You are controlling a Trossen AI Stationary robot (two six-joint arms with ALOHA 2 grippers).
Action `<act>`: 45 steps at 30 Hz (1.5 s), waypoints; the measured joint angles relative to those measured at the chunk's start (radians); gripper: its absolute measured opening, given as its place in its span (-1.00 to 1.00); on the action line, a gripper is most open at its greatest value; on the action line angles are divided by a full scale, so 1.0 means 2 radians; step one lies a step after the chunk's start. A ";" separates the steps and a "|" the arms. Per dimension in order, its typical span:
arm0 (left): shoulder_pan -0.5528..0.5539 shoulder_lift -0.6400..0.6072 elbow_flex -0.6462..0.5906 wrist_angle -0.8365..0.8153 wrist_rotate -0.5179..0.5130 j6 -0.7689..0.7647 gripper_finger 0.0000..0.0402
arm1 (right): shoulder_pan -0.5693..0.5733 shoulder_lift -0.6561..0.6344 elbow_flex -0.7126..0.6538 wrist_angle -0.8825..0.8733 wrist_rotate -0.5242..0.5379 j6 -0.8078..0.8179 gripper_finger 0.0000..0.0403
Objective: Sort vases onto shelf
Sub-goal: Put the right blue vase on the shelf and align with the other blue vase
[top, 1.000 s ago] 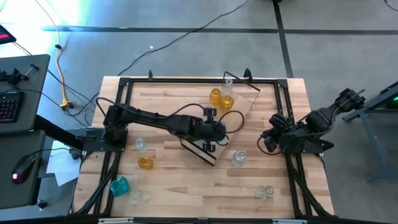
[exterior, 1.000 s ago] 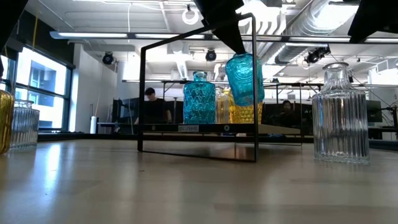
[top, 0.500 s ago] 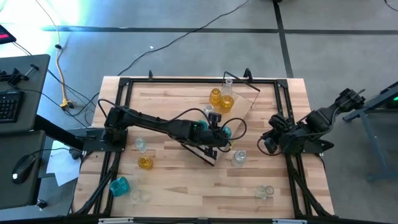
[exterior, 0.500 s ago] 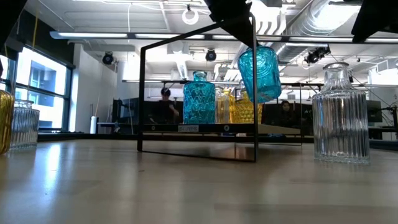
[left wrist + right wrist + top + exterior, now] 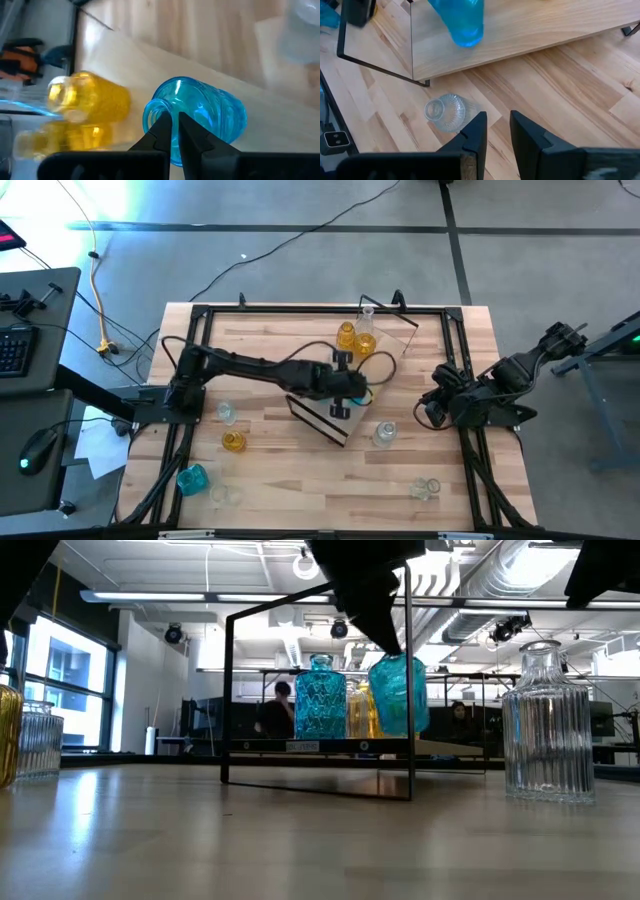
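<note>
Left gripper [image 5: 171,131], reaching over the middle of the table [image 5: 270,480], its fingers pinched on the rim of a teal vase [image 5: 398,692] whose base is at or just above the shelf [image 5: 385,350] board, beside a second teal vase [image 5: 320,697] standing near the shelf's wire-framed end that faces the table's front edge. Two amber vases [image 5: 347,336] and a clear vase [image 5: 366,320] stand at the shelf's far end. Right gripper [image 5: 494,131] waits near the table's right edge, fingers slightly apart and holding nothing, above a clear vase [image 5: 445,112] on the tabletop. Further vases stand toward the table's left edge: clear [image 5: 227,413], amber [image 5: 234,442], teal [image 5: 191,478]; another clear one [image 5: 424,489] lies near the front right corner.
</note>
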 joint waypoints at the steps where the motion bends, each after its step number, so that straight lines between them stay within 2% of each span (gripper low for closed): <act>1: 0.004 -0.002 0.001 0.006 0.002 0.000 -0.97 | 0.000 0.000 0.000 0.000 0.000 -0.002 -0.67; 4: 0.009 -0.005 0.003 0.010 0.016 -0.003 -0.97 | 0.000 0.000 0.000 0.000 0.000 -0.003 -0.67; 13: 0.007 0.007 0.003 0.018 0.018 0.002 -0.99 | 0.000 0.000 0.000 0.000 0.000 -0.007 -0.67; 21: -0.008 0.037 0.006 0.039 -0.016 0.038 -0.99 | 0.000 -0.004 0.000 -0.002 0.001 -0.007 -0.67; 33: -0.014 0.041 0.004 0.052 -0.050 0.061 -0.99 | 0.000 -0.011 0.000 -0.002 0.001 -0.009 -0.67; 45: -0.017 0.039 0.004 0.055 -0.039 0.051 -0.75 | 0.000 -0.017 0.000 -0.003 0.002 -0.011 -0.67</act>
